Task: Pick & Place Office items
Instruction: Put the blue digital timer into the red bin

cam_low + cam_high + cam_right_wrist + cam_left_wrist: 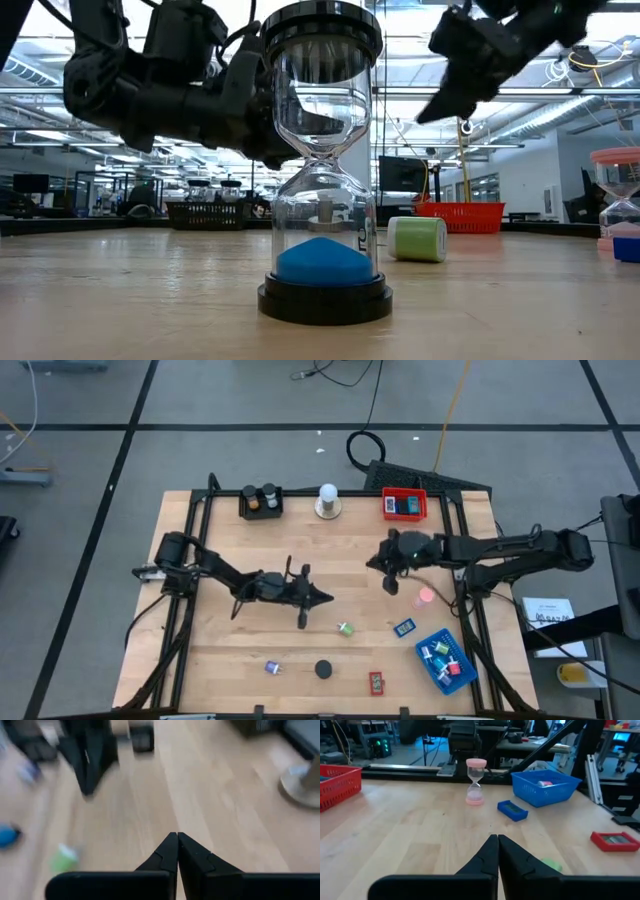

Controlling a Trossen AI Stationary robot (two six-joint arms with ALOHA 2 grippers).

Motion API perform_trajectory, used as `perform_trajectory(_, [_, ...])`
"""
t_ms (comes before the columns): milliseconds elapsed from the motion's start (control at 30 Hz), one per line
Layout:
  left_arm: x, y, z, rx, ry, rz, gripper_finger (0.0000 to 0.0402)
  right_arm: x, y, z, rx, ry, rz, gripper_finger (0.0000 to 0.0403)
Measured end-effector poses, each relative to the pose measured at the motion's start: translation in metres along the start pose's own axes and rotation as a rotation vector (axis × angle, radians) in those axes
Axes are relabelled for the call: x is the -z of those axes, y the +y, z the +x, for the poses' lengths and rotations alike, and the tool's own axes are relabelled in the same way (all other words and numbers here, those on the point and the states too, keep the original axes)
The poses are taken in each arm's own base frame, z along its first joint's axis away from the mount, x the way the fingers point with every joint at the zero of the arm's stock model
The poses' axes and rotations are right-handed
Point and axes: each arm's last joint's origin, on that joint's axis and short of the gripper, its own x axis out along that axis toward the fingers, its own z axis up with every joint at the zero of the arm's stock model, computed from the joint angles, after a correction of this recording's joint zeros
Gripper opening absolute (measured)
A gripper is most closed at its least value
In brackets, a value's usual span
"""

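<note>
From above, the left hand point(322, 598) hung over the middle of the worktop point(220, 650), fingers pressed together and holding nothing. The right hand point(390, 584) hovered right of centre, also pinched empty. A pink timer point(426, 597) stood just beside it, with a blue block point(404, 628) nearer the front. A green roll point(346, 628), a black timer point(323, 670), a red block point(376, 682) and a small clip point(271, 667) lay scattered along the front. The blue tray point(447, 659) sat at the front right corner, the red tray point(404, 506) and black tray point(261, 502) at the back.

At worktop level, a timer with blue sand point(324, 170) stood upright close by, the green roll point(417, 239) on its side behind it.

Past the left arm's closed fingers point(487, 860), the pink timer point(476, 781) stood upright near the blue block point(512, 810), the blue tray point(545, 787) and the red block point(615, 840).

The right wrist view showed closed fingers point(167, 857) over bare wood, with a green blur point(64, 858).
</note>
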Motion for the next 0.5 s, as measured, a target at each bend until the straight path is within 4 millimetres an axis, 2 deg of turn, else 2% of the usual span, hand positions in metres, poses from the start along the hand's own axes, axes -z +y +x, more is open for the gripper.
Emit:
perform_trajectory(133, [0.005, 0.000, 0.001, -0.001, 0.022, 0.018, 0.0013, -0.003, 0.025, -0.007, 0.043, 0.224, -0.065, 0.0025])
perform_trajectory(233, [0.006, 0.000, 0.001, -0.002, 0.028, 0.034, 0.0019, 0.001, 0.044, -0.010, 0.023, 0.390, -0.066, 0.0057])
perform_trajectory(333, [0.007, 0.001, 0.001, -0.005, 0.037, 0.039, 0.0009, 0.008, 0.063, -0.008, 0.012, 0.550, -0.109, 0.0101])
perform_trajectory(500, [0.011, 0.004, 0.001, -0.013, 0.080, 0.031, 0.0010, 0.015, 0.100, 0.002, -0.026, 0.706, -0.239, 0.0187])
